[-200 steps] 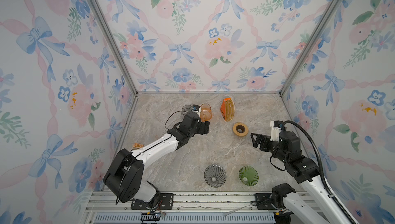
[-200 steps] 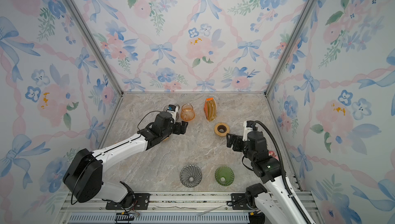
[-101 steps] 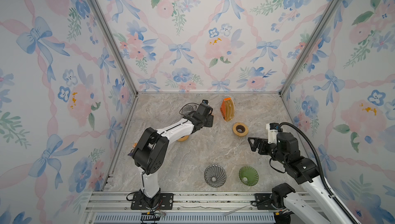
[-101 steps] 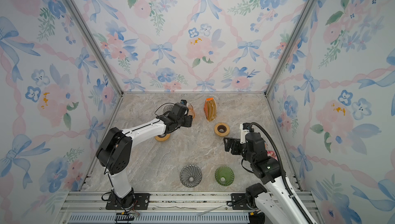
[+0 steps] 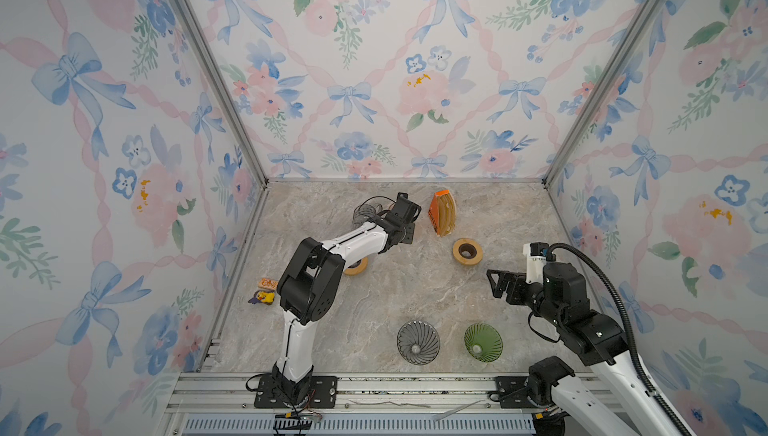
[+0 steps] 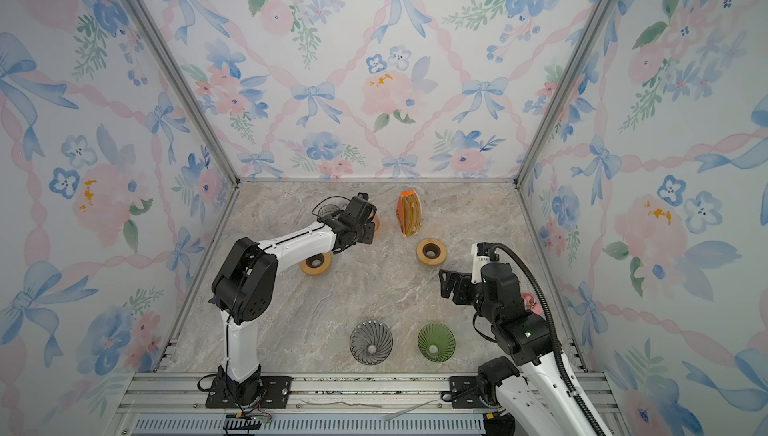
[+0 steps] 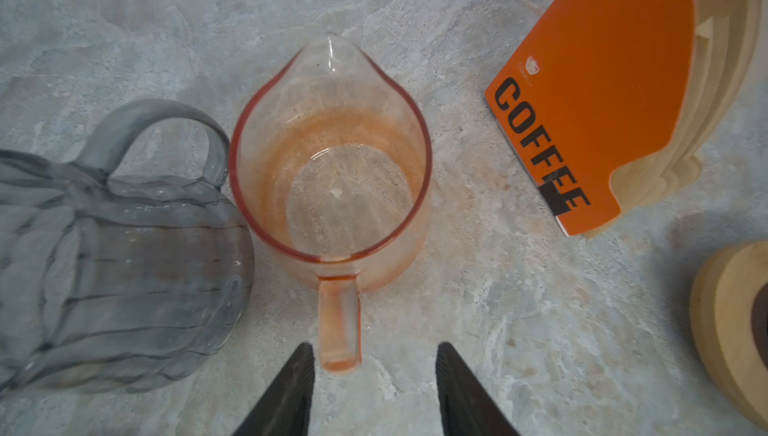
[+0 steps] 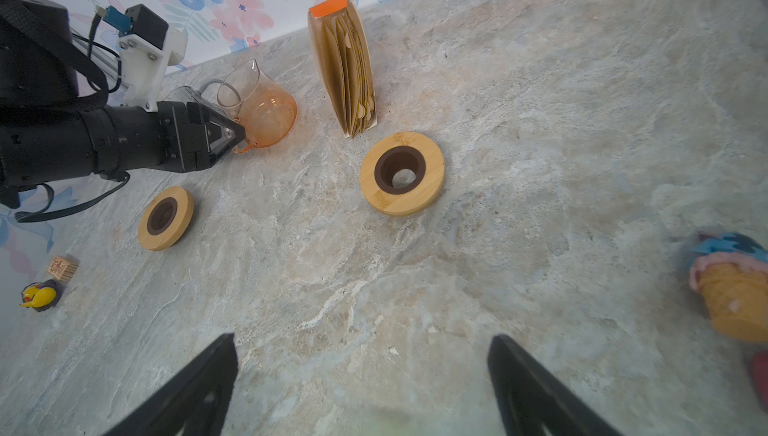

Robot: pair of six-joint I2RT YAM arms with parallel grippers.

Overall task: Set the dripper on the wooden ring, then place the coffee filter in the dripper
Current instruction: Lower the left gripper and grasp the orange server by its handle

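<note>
My left hand (image 7: 374,348) has swung to the orange jug (image 7: 332,172), fingers (image 7: 291,392) narrowing yet apart around its handle (image 7: 338,321), lower centre; filter pack (image 7: 602,113) untouched.

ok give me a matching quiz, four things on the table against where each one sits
Things
1. orange pitcher
2. filter pack
3. green dripper
4. yellow duck

Places
A. by the left wall
B. near the front, beside the grey dripper
C. right in front of the left tool, handle toward it
D. upright at the back, behind a wooden ring

Pairs: 1-C, 2-D, 3-B, 4-A
</note>
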